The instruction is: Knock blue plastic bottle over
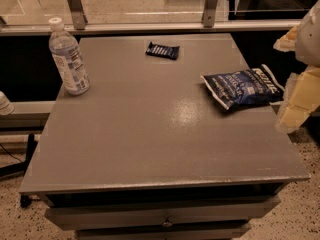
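Observation:
The blue plastic bottle (68, 58) stands upright near the far left edge of the grey table (150, 134). It is clear and bluish, with a white cap and a pale printed label. My gripper (300, 89) shows at the right edge of the view, cream-coloured and close to the camera. It hangs over the table's right side, far from the bottle.
A dark blue crinkly snack bag (242, 87) lies at the right side of the table, just left of the gripper. A small dark wrapped bar (162, 50) lies near the far edge. A glass partition with metal posts runs behind the table.

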Motion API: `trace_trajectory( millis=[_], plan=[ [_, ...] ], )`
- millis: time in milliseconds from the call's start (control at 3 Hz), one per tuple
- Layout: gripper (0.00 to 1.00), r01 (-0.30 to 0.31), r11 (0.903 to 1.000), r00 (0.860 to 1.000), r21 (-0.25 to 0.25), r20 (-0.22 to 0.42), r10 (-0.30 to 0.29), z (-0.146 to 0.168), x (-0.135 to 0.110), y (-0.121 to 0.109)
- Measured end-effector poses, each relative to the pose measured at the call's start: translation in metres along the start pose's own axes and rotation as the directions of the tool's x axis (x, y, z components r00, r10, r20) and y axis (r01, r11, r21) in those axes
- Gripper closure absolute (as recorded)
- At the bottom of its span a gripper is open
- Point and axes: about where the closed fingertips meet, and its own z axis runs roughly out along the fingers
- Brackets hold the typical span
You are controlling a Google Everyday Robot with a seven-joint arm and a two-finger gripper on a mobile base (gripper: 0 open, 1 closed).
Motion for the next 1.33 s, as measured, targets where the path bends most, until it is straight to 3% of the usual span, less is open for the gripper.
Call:
trace_trajectory(
  millis=[333, 667, 1000, 1333],
  plan=[
    [0.0, 0.0, 1.0, 1.0, 0.0, 0.0, 0.0, 0.0, 0.0, 0.0],
    [0.0, -0.017, 0.9999, 0.998, -0.005, 0.059, 0.017, 0.005, -0.004, 0.001],
    [0.0, -0.064, 0.9966, 0.979, -0.052, 0.191, 0.073, 0.036, -0.034, 0.016],
    [0.0, -0.076, 0.9891, 0.918, -0.126, 0.378, 0.119, 0.086, -0.094, 0.025]
  ],
)
